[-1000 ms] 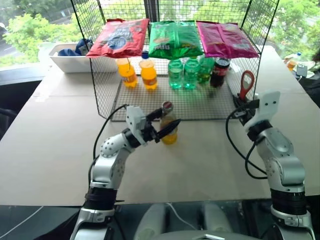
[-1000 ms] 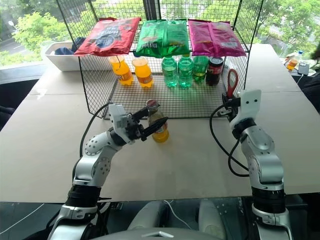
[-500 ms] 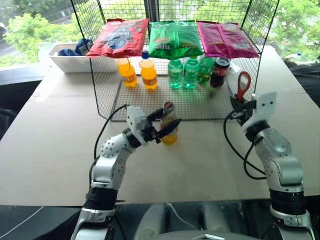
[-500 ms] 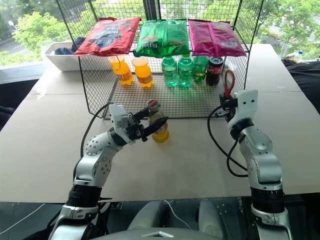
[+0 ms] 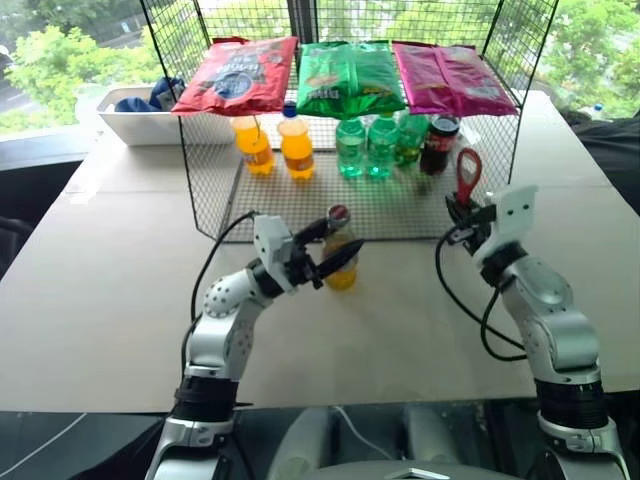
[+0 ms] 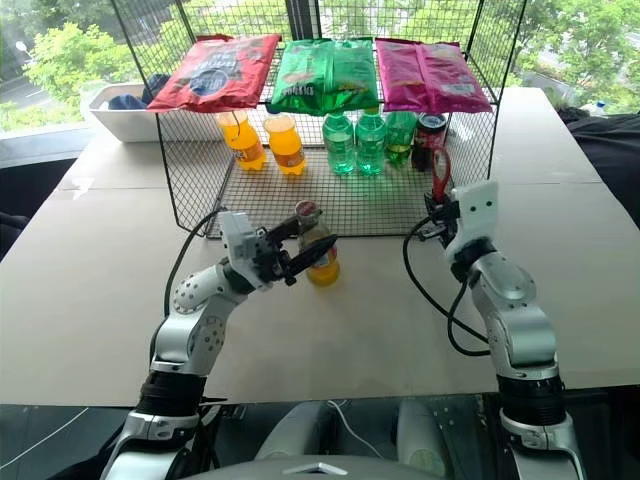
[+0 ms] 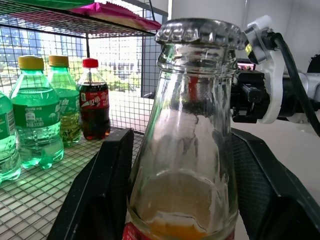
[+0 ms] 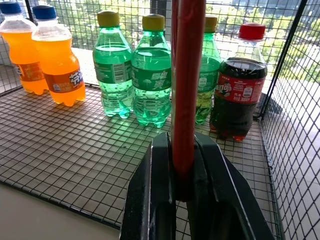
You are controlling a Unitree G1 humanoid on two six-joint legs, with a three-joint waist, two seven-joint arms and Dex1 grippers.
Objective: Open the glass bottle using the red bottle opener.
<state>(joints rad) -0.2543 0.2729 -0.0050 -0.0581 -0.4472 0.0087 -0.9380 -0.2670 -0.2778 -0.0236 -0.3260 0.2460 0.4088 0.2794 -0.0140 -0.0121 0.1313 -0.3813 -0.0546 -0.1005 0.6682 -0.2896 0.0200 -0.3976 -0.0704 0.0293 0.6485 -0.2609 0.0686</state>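
Gleaming clear glass bottle (image 7: 187,150), capped

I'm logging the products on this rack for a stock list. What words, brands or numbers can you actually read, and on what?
Only two brand names can be read for certain.
Green bottles: white print on green labels, too small.
Orange bottles: white characters on the label, 芬达 (Fanta).
Dark cola bottle: white script on the red label, 可口 (Coca-Cola).
Snack bags: printing too blurred.
Glass bottle: label cut off.

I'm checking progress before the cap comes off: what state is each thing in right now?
glass bottle: upright on the table, cap on, held
red bottle opener: held upright, apart from the bottle
left hand: closed around the bottle
right hand: shut on the opener's handle
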